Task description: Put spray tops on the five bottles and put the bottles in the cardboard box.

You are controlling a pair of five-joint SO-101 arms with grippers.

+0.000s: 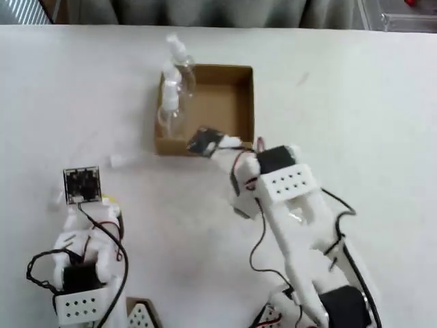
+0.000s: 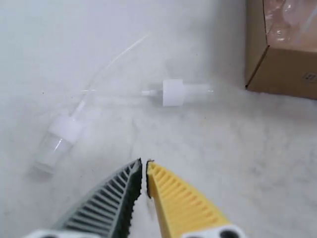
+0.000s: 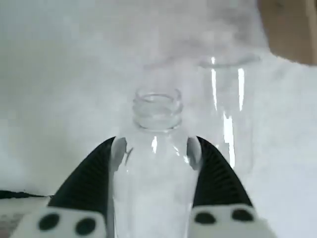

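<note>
My right gripper (image 3: 156,148) is shut on a clear bottle (image 3: 156,111) whose neck is open, with no top on it. A second clear bottle (image 3: 228,99) lies just beyond it on the table. The cardboard box (image 1: 232,102) lies at the table's far middle, and three bottles with spray tops (image 1: 174,92) lie along its left side. My left gripper (image 2: 144,171) is shut and holds nothing, just above the table. Ahead of it lie a white spray top (image 2: 173,92) and another spray top (image 2: 62,131) with a long thin tube.
The right arm (image 1: 293,205) stretches from the front right towards the box's near wall. The left arm (image 1: 82,225) stands at the front left. A corner of the box (image 2: 282,69) lies beyond the nearer spray top. White tabletop (image 1: 355,102) spreads right of the box.
</note>
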